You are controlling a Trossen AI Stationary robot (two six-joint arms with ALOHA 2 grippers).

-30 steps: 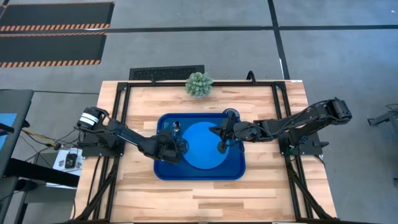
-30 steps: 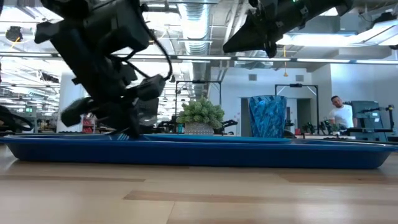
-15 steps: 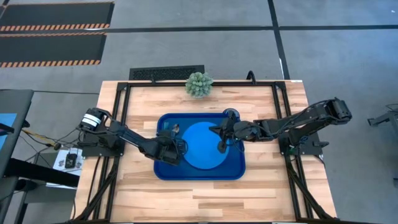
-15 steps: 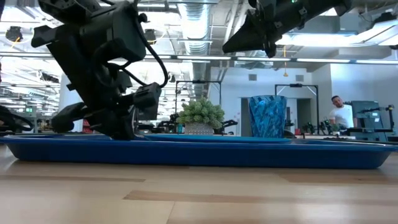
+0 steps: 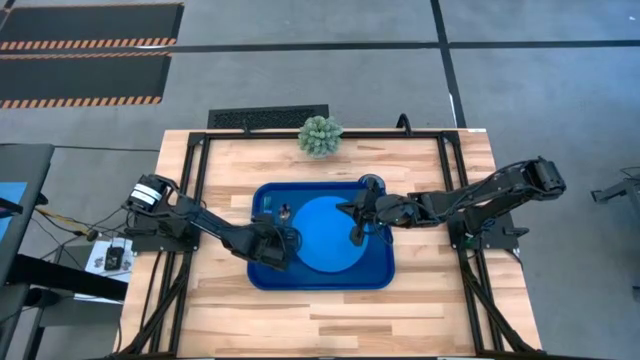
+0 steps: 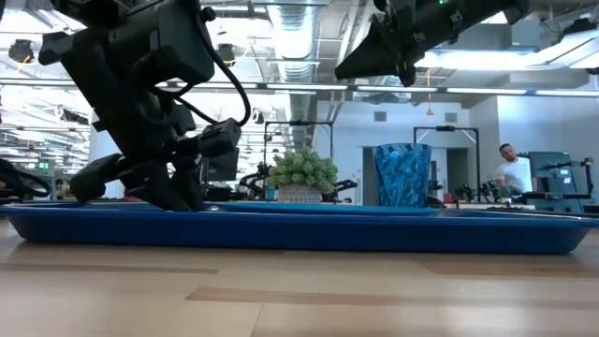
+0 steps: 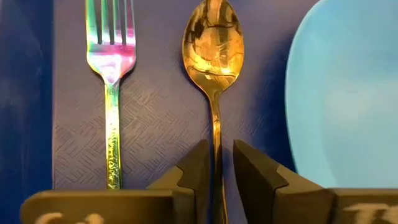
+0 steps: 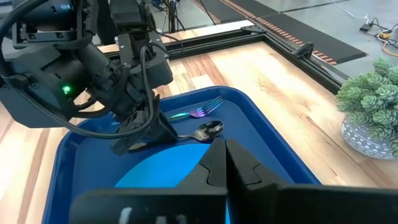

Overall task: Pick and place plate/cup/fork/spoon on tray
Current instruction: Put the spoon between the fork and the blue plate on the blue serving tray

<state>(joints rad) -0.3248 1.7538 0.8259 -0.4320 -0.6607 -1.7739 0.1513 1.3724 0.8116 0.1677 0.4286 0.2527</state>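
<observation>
The dark-blue tray (image 5: 375, 275) holds the round blue plate (image 5: 325, 235), with the cup (image 5: 372, 184) at its far right corner. The fork (image 7: 112, 93) and the spoon (image 7: 213, 43) lie flat side by side on the tray's left part, beside the plate. My left gripper (image 7: 222, 155) is low over the tray and slightly open. Its fingers stand on either side of the spoon's handle (image 7: 217, 134), with a narrow gap. My right gripper (image 5: 356, 238) is shut and empty above the plate's right part.
A small potted plant (image 5: 320, 135) stands at the table's far edge behind the tray. Bare wood lies near and to both sides of the tray. A person (image 6: 510, 173) shows far off in the room.
My left gripper has gone down and a little toward the table's near edge, bringing the spoon with it. The spoon now lies flat on the tray next to the fork.
</observation>
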